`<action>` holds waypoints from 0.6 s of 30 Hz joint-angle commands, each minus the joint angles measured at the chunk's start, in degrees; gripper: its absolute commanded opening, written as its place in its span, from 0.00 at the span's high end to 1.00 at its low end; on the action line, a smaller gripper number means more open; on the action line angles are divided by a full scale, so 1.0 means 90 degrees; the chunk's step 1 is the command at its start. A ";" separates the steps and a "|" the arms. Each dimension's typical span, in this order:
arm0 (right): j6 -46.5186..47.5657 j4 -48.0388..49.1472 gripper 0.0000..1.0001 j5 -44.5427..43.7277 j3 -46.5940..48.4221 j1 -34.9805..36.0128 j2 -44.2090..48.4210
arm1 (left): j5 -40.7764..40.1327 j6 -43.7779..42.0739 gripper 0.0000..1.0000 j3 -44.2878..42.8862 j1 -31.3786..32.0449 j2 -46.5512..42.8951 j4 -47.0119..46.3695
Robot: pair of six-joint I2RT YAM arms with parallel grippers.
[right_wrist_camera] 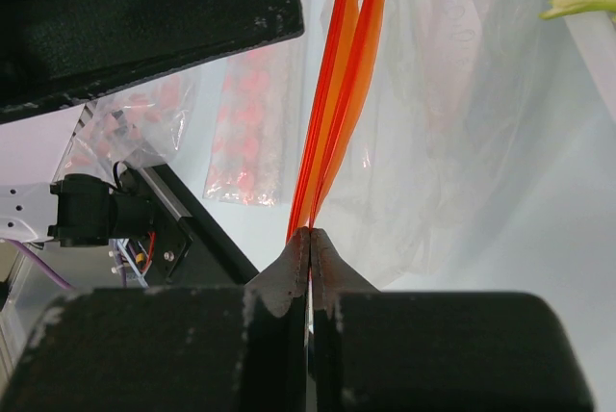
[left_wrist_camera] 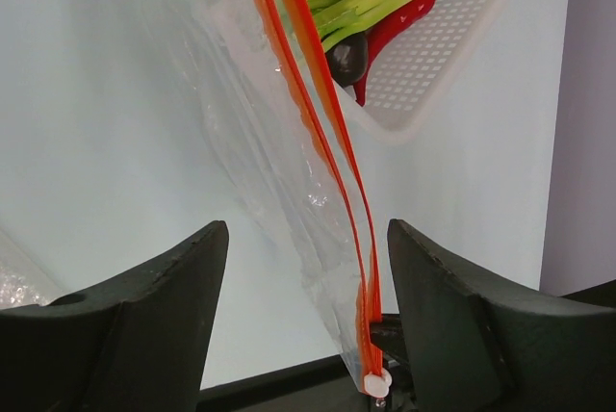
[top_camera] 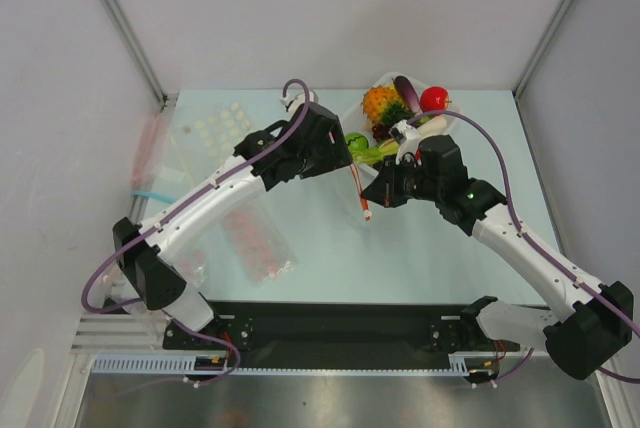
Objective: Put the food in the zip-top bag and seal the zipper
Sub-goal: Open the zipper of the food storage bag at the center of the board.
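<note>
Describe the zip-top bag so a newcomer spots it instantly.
Find the white basket of toy produce at the far edge of the table. In front of it, the right gripper holds up a clear floppy bag by one end of its mouth. Unlike the dotted packets to the left, it has a thin orange-red strip along that mouth.

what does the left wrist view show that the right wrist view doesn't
Only the left wrist: the left gripper open, its fingers either side of the zipper without touching it, the white slider tab, and the white basket with a red chili. Only the right wrist: the right gripper pinched shut on the zipper, plus the packet of pink-red dots. Both: the orange-red zipper and the clear zip-top bag.
</note>
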State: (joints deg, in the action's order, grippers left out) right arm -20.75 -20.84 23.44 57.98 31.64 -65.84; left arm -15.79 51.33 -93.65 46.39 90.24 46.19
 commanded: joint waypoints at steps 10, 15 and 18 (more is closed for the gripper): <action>0.0079 0.0265 1.00 0.0130 0.0092 0.0000 0.0060 | -0.0003 -0.0137 0.43 -0.0181 -0.0037 0.0384 -0.0201; 0.0079 0.0265 1.00 0.0159 0.0082 0.0000 0.0060 | -0.0062 -0.0205 0.46 -0.0112 -0.0057 0.0481 -0.0308; 0.0089 0.0226 1.00 0.0169 0.0082 0.0010 0.0070 | -0.0062 -0.0254 0.46 -0.0152 -0.0135 0.0559 -0.0279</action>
State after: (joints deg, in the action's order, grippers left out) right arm -20.73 -20.84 23.97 57.98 31.64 -65.84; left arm -15.84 50.43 -94.19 46.13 94.63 45.04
